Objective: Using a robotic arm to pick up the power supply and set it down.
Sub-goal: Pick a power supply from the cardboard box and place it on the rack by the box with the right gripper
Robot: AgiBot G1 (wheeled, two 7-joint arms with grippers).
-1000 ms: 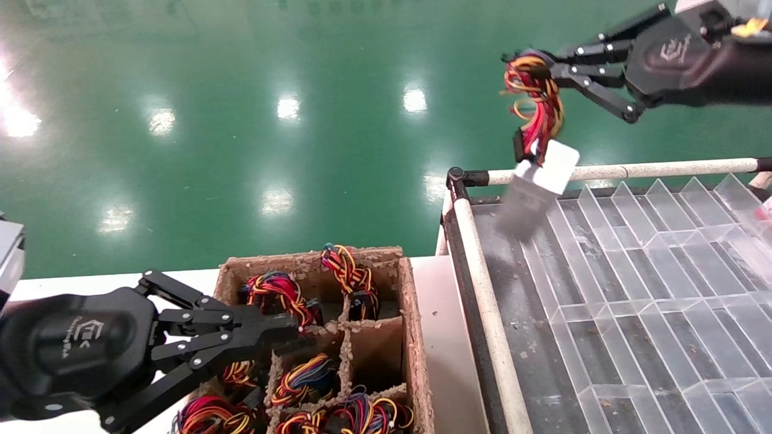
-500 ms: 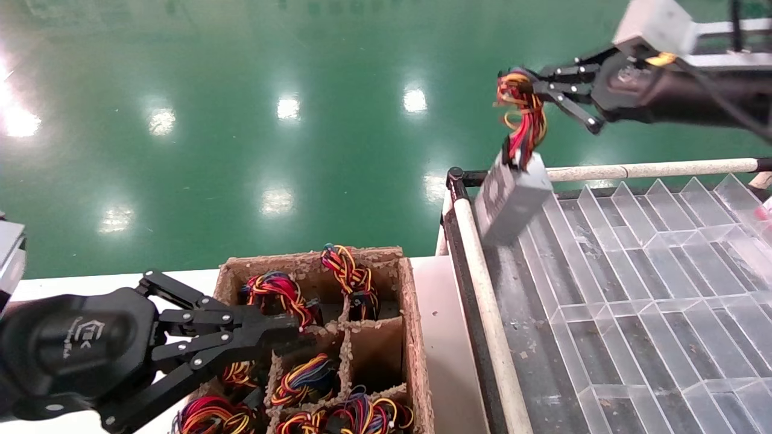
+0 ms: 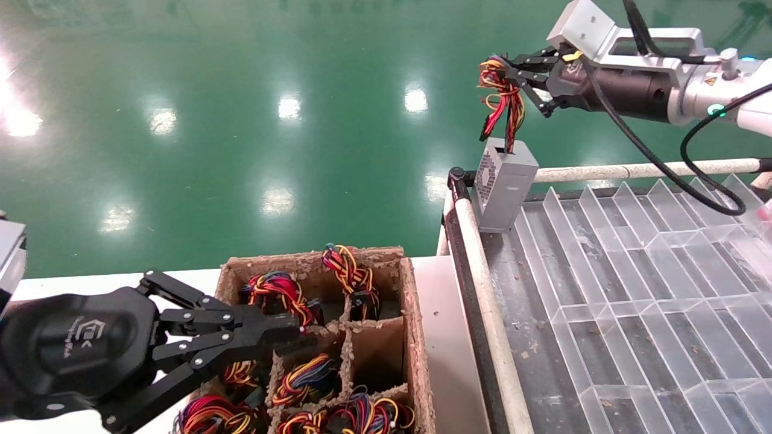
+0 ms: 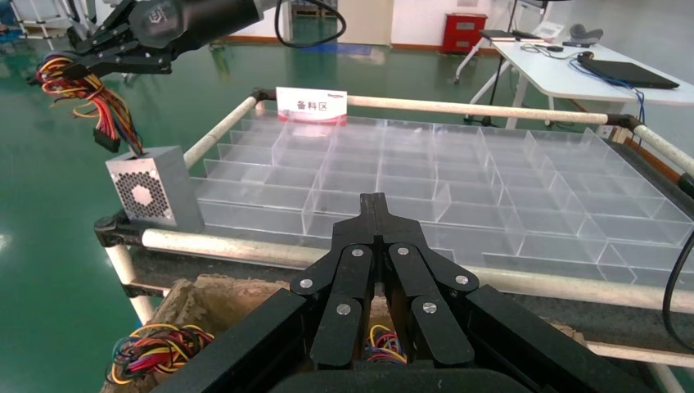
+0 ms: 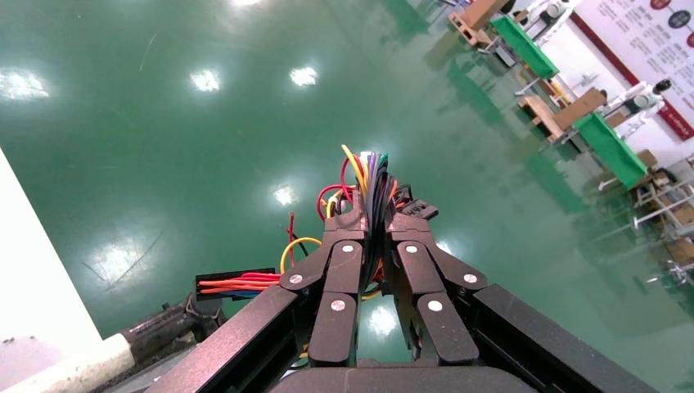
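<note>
Right gripper (image 3: 503, 67) clamped on the wire bundle (image 3: 502, 96) only; power supply (image 3: 502, 184) upright at the far left corner of the clear divider tray (image 3: 633, 289), beside the rail (image 3: 482, 301). Likely risks: toppling over the rail, wires slipping. Left gripper (image 3: 289, 334) closed, empty, parked over the cardboard crate (image 3: 416, 337).

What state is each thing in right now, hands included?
Grey metal power supply box: upright at the divider tray's corner, resting there, its wires still held.
Right hand: shut on the coloured wire bundle.
Left hand: shut, empty, over the cardboard crate.
Clear plastic divider tray: compartments empty.
</note>
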